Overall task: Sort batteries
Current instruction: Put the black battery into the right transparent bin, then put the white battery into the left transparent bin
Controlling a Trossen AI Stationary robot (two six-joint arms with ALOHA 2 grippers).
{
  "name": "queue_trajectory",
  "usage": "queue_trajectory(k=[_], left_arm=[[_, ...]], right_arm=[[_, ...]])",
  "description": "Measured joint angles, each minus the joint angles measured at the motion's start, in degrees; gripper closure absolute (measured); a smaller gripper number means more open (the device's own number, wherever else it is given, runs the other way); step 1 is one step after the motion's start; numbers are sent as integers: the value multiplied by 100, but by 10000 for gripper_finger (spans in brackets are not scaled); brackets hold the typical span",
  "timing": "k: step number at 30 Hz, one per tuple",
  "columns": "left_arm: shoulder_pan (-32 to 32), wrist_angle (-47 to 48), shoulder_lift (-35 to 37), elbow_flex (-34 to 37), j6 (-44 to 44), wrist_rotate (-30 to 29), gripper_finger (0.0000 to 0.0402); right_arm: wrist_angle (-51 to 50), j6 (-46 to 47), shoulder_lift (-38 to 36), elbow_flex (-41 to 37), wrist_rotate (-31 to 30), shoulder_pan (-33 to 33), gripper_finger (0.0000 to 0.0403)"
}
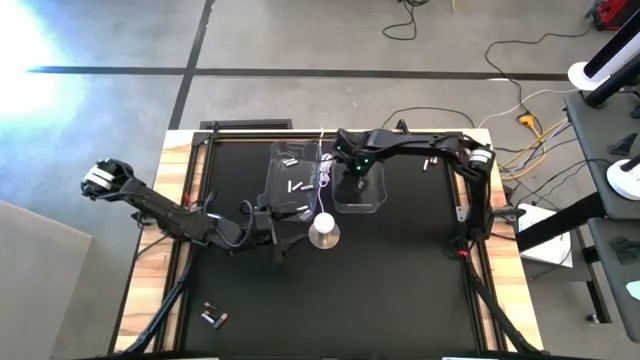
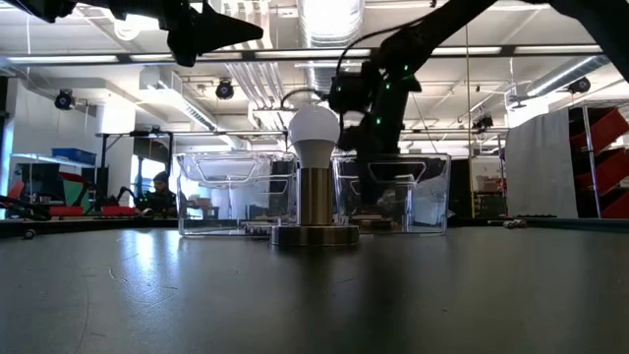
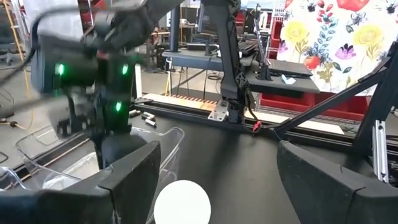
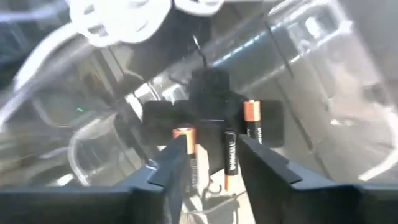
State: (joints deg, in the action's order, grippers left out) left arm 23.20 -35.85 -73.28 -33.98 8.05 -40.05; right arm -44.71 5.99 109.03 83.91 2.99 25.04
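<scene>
My right gripper (image 1: 357, 183) hangs open over the right clear bin (image 1: 376, 203), fingers pointing down into it. In the right wrist view, dark batteries with copper ends lie on the bin floor: one (image 4: 229, 160) shows in the gap between the fingers, untouched, and others (image 4: 251, 119) lie beyond. The left clear bin (image 1: 285, 160) holds several silvery batteries (image 1: 298, 185). Three more batteries (image 1: 213, 317) lie on the mat near the table's near-left corner. My left gripper (image 1: 277, 240) hovers open, left of the white-bulbed lamp (image 1: 323, 232).
The lamp (image 2: 314, 187) stands on its round base just near of the two bins, and a white cable (image 1: 322, 150) runs from it between them to the far edge. Small loose things (image 1: 428, 162) lie on the mat toward the far right. A person (image 2: 159, 193) sits in the room behind.
</scene>
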Motion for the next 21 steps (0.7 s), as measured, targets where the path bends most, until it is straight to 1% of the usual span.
queue_trajectory(k=[4, 8, 12, 14, 17, 21], left_arm=[[0, 62, 4, 0, 0, -2, 106], [0, 103, 9, 0, 0, -2, 106], [0, 143, 17, 0, -22, 0, 106], [0, 148, 21, 0, -47, 2, 106], [0, 166, 24, 0, -191, 15, 106], [0, 174, 28, 0, -253, 31, 106]], right_arm=[[-63, -112, -593, -1, -72, 15, 233], [-512, -61, -1191, -2, -704, 210, 208], [-979, 433, -1606, -147, -965, 760, 190], [-1005, 693, -1769, -328, -1019, 1118, 182], [-979, 994, -1960, -651, -1306, 1656, 172], [-928, 1448, -2087, -1239, -1500, 2305, 166]])
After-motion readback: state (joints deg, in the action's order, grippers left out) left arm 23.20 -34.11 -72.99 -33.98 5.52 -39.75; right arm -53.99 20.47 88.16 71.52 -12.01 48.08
